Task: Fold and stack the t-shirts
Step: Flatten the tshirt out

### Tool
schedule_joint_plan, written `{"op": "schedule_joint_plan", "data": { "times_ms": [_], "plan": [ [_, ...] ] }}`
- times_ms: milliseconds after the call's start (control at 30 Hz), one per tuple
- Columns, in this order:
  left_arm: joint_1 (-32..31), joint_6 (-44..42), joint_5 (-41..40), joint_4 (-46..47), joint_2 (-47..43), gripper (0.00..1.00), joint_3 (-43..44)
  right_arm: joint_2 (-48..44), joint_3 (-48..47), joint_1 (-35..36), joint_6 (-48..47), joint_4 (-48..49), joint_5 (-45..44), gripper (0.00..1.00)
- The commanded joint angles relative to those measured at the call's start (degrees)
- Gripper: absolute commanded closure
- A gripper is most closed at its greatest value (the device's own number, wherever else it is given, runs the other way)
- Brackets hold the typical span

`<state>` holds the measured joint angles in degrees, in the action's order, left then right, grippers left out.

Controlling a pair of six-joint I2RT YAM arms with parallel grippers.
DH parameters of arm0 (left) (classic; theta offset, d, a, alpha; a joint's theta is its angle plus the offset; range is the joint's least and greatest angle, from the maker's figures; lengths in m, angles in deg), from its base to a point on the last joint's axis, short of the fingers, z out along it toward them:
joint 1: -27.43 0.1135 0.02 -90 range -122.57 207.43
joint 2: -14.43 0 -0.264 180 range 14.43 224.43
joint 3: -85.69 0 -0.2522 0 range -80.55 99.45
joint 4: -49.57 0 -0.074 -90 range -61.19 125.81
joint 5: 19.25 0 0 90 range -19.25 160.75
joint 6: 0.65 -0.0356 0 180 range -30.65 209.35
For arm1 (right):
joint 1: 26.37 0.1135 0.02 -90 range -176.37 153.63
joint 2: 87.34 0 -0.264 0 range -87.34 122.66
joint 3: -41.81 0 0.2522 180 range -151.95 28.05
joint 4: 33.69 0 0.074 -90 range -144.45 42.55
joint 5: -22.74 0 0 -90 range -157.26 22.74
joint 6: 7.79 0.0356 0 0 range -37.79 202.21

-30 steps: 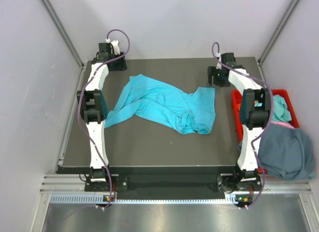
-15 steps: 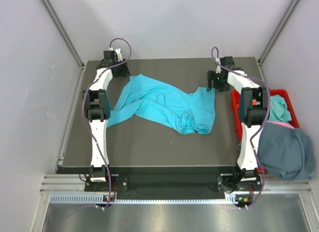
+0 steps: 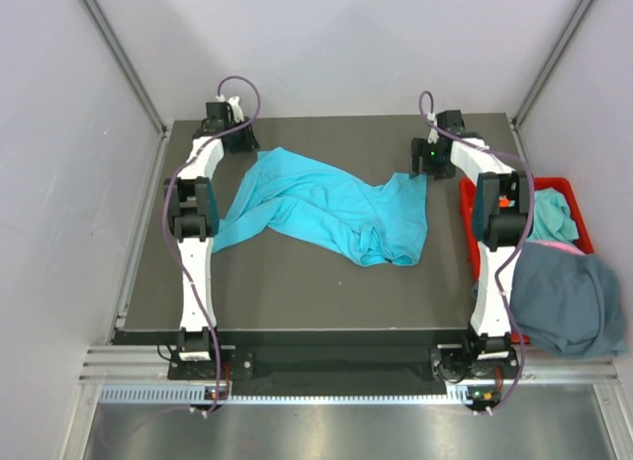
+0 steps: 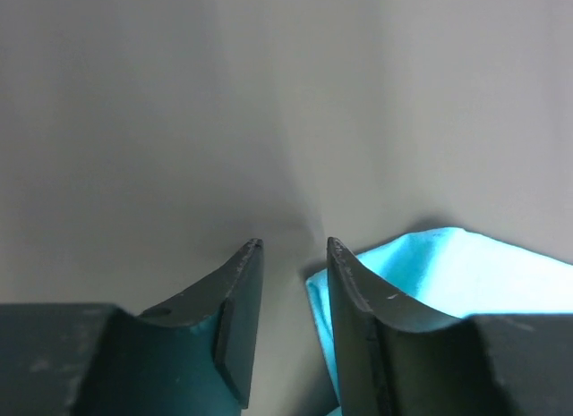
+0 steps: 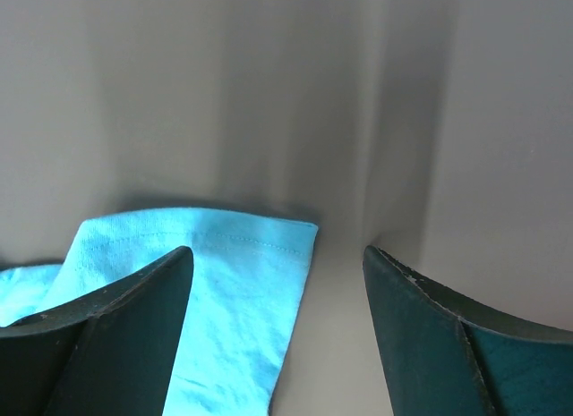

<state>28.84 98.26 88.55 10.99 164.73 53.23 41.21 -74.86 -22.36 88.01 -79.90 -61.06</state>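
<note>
This was a robot lab cell. A dark matte bench (image 3: pixel 297 292) stood boxed in by plain pale wall panels (image 3: pixel 59 203) joined with aluminium struts (image 3: pixel 118 56). The left arm (image 3: pixel 193 232) and the right arm (image 3: pixel 492 232), both white and black, were bolted at the bench's near edge beside a metal rail (image 3: pixel 129 364), and purple cables (image 3: pixel 238 78) looped from their wrists. A turquoise t-shirt (image 3: pixel 326 208) lay crumpled between them. A red plastic bin (image 3: pixel 549 182) stood just beside the bench's right edge.
</note>
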Motion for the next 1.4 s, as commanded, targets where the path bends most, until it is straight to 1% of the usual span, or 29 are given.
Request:
{"op": "schedule_joint_plan", "data": {
  "times_ms": [0,33,100,300,467,600,700,733,933,967,1033,1067,1167,1200,1367],
  "plan": [
    [0.26,0.59,1.62,2.23,-2.46,0.59,-3.16,2.14,-2.11,0.30,0.70,-0.86,0.83,0.23],
    [0.17,0.67,1.62,2.49,-3.16,0.55,-3.78,2.14,-2.12,0.30,0.79,-0.86,1.01,0.23],
    [0.26,1.11,2.15,2.58,-4.30,0.53,-5.27,2.32,-2.12,0.30,0.70,-0.86,1.01,0.23],
    [0.17,1.29,2.32,2.58,-5.98,0.52,-7.47,2.14,-2.29,0.30,0.88,-0.95,1.27,0.23],
    [0.26,0.94,2.59,2.93,-7.48,0.55,-9.67,2.14,-2.56,0.47,0.96,-0.95,1.36,0.23],
    [0.26,1.02,2.68,3.11,-6.95,0.59,-9.50,2.32,-2.64,0.56,0.96,-0.86,1.45,0.23],
    [0.17,1.29,2.68,3.11,-6.07,0.67,-8.71,2.23,-2.56,0.56,0.79,-0.95,1.36,0.23],
    [0.09,1.29,2.68,3.11,-5.55,0.72,-8.45,2.14,-2.56,0.56,0.88,-0.95,1.28,0.23],
    [0.08,1.29,3.03,2.85,-4.75,0.82,-7.65,2.14,-2.47,0.56,0.61,-0.95,1.01,0.23],
    [0.08,1.20,3.20,2.93,-4.75,0.86,-7.74,2.23,-2.47,0.65,0.61,-0.86,1.10,0.23],
    [0.17,1.03,3.12,3.11,-4.93,0.89,-7.65,2.23,-2.38,0.65,0.61,-0.86,1.10,0.23],
    [0.17,1.02,3.20,3.11,-4.93,0.93,-7.65,2.14,-2.29,0.56,0.79,-0.95,1.10,0.23],
    [0.26,1.11,3.47,3.28,-5.19,0.97,-7.65,1.62,-1.42,0.65,0.70,-0.78,1.10,0.23],
    [0.26,1.20,3.73,3.20,-5.28,1.00,-7.65,1.44,-0.98,0.73,0.79,-0.69,1.53,0.23],
    [0.26,1.55,3.91,3.55,-5.54,1.00,-7.92,1.35,0.52,0.74,1.32,-0.34,2.85,0.22]
  ]
}}
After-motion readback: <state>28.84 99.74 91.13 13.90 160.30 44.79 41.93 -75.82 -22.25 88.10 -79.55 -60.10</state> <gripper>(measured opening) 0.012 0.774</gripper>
